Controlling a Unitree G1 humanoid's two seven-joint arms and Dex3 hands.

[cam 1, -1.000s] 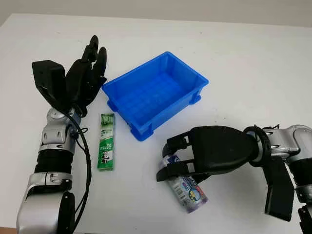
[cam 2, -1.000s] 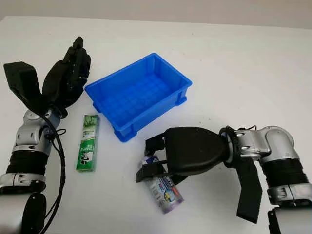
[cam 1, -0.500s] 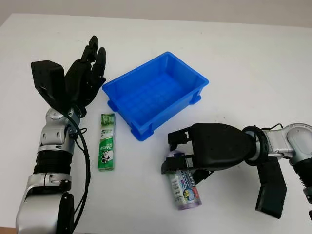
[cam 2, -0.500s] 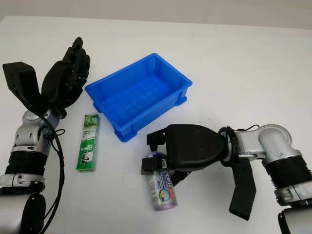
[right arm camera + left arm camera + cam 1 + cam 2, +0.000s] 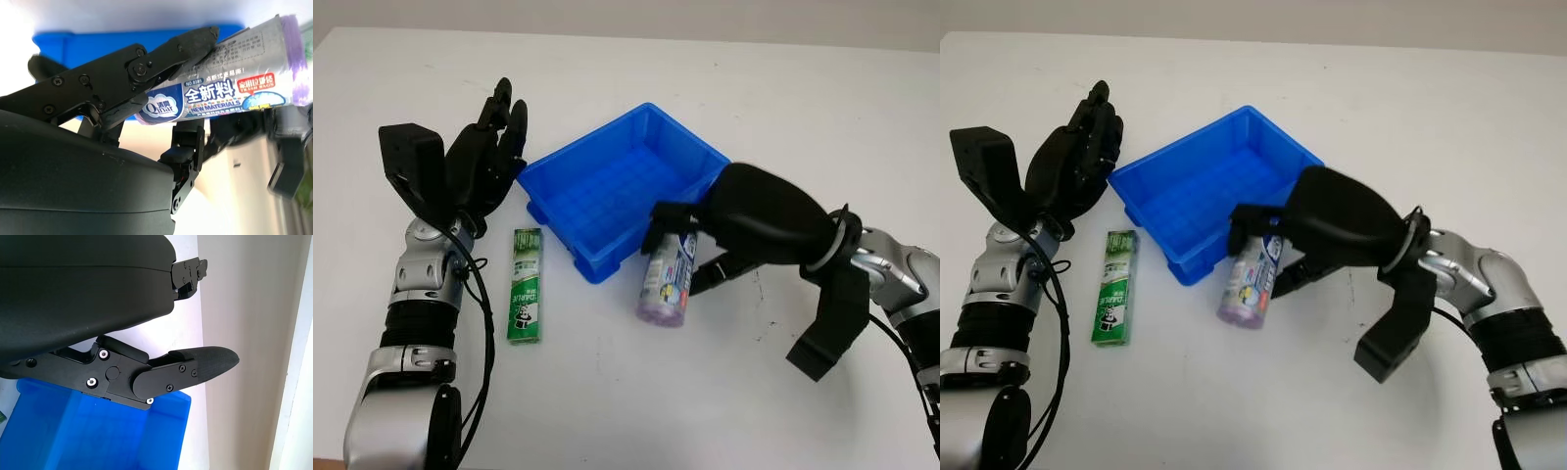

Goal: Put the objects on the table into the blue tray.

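One object has just left the counter (image 5: 783, 88) — your right robot hand (image 5: 690, 245), clamped on the plastic-wrapped roll (image 5: 667, 279), has carried it up against the blue tray (image 5: 607, 186)'s near wall, so a drop-in looks close. Its label reads "Qinar", "NEW MATERIALS", "NO.8385". Your left robot hand (image 5: 489, 157) is open beside the tray — the green box (image 5: 526, 285) awaits.

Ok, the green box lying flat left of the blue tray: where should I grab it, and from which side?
Grip the green box across its long side edges at mid-length, coming straight down from above. It lies flat on the table, long and narrow, its ends pointing toward and away from the robot. The open left hand, raised just beyond it, seems the nearer choice; the right hand holds the purple roll.
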